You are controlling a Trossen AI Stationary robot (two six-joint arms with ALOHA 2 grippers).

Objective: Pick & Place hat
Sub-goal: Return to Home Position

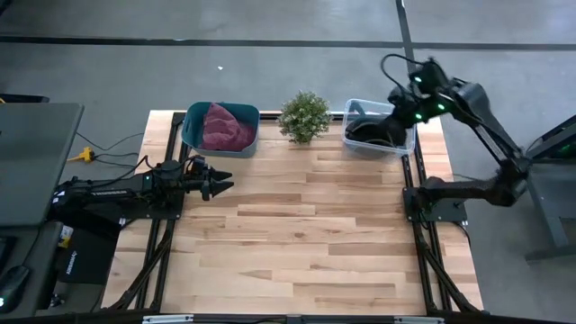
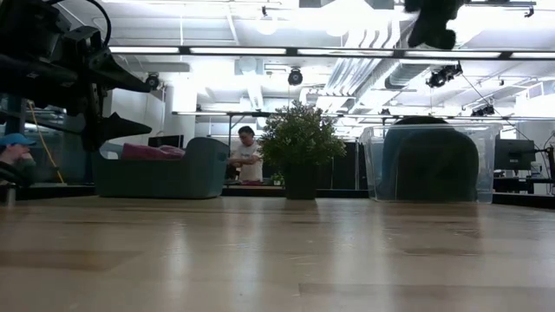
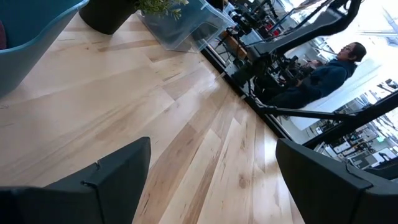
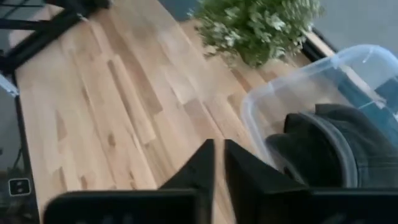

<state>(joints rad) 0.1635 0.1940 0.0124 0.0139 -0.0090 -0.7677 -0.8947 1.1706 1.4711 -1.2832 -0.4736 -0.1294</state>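
Far left on the wooden table (image 1: 297, 243), the left gripper (image 1: 225, 181) is parked low over the boards near the left edge, pointed toward the middle; its fingers are spread wide and nothing is held between them, only bare wood is seen through the gap in the left wrist view; just beyond it, at the back edge, the blue bin (image 1: 191, 137) is sat with the dark red cap (image 1: 225, 128) lying inside, clear of that gripper's tips; next along the back edge a small potted plant (image 1: 303, 115) is stood between the two bins; then comes the transparent bin (image 1: 353, 108), with the black cap (image 1: 371, 132) resting inside it, up against the near wall in the right wrist view; whether one cap or two are stacked in there can't be told; the right gripper (image 1: 401, 117) is hung above the right side of that bin, raised well off it and aimed down; its fingers are pulled in to a thin slit and nothing is gripped; the black cap is found below and just to the side of those fingertips, not touched by them
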